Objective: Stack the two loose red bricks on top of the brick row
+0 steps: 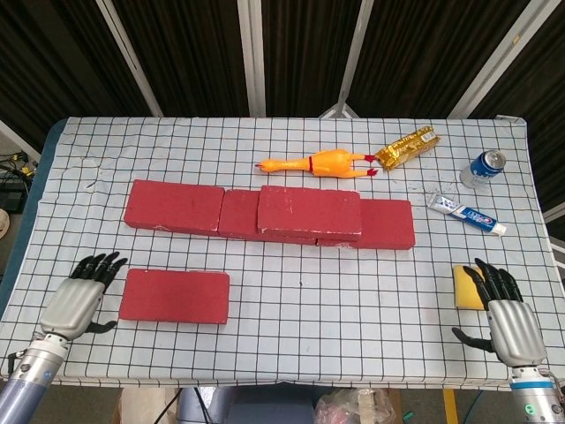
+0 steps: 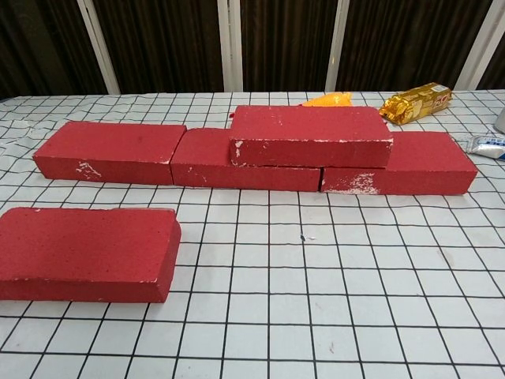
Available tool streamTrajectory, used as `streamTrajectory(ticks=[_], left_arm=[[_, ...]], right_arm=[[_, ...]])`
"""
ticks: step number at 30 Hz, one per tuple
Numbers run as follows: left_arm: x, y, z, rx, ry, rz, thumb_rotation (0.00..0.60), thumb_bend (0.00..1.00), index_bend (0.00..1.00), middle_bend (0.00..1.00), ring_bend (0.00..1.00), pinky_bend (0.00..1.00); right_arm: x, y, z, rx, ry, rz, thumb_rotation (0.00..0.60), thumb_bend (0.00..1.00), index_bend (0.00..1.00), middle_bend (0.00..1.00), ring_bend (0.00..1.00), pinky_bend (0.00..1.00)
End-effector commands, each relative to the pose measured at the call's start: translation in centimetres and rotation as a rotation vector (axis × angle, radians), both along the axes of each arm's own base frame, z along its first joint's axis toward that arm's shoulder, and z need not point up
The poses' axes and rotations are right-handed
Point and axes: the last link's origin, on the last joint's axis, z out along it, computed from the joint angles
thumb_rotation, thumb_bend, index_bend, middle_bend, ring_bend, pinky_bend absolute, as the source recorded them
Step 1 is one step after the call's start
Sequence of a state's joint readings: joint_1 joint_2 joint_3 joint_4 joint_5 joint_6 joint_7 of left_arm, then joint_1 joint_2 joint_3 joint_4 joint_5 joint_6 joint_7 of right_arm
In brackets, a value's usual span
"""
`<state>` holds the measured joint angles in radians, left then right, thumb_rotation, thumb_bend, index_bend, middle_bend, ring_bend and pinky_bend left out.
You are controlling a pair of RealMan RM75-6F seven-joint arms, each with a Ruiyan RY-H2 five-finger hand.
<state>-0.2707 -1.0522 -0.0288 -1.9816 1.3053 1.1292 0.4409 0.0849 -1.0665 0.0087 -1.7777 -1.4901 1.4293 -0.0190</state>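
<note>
bricks (image 2: pixel 308 134): rough, matt, chipped | tablecloth (image 1: pixel 353 291): checked cloth

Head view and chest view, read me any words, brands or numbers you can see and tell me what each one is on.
No text can be read for certain.
Gold snack packet: red lettering, too blurred to read.
Toothpaste tube: printing too small to read.
Blue can: markings too small to read.
Red bricks: no lettering, only white scuffs.
</note>
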Motion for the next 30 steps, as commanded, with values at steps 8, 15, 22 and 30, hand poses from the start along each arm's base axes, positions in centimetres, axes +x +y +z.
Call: streamTrajectory(ticks=[8, 15, 22, 30], left_arm=[[2.7, 1.3, -2.1, -0.099, 0.054, -0.02, 0.6, 0.0, 0.02, 0.0, 0.0, 0.02], [2.2, 1.8, -4.0, -0.101, 0.1, 0.011, 0.6, 0.0, 0.01, 0.0, 0.0, 0.02], [2.3, 2.6, -6.1, -0.129, 0.084, 0.006, 0.6, 0.0, 0.01, 0.0, 0.0, 0.02], [2.9, 3.4, -7.7, -0.14, 0.072, 0.001, 0.6, 0.0, 0.01, 0.0, 0.0, 0.02]], right_arm=[[-1.0, -0.4, 0.2, 0.014, -0.035, -0.026, 0.6, 0.16, 0.12, 0.0, 0.0, 0.0], [-1.1, -0.4, 0.1, 0.034, -0.042, -0.038, 0.6, 0.16, 0.12, 0.0, 0.0, 0.0], [-1.2, -0.5, 0.0, 0.044, -0.04, -0.045, 0.6, 0.16, 0.12, 0.0, 0.0, 0.0], [-1.5, -0.8, 0.0, 0.05, -0.043, -0.063, 0.6, 0.16, 0.12, 0.0, 0.0, 0.0]])
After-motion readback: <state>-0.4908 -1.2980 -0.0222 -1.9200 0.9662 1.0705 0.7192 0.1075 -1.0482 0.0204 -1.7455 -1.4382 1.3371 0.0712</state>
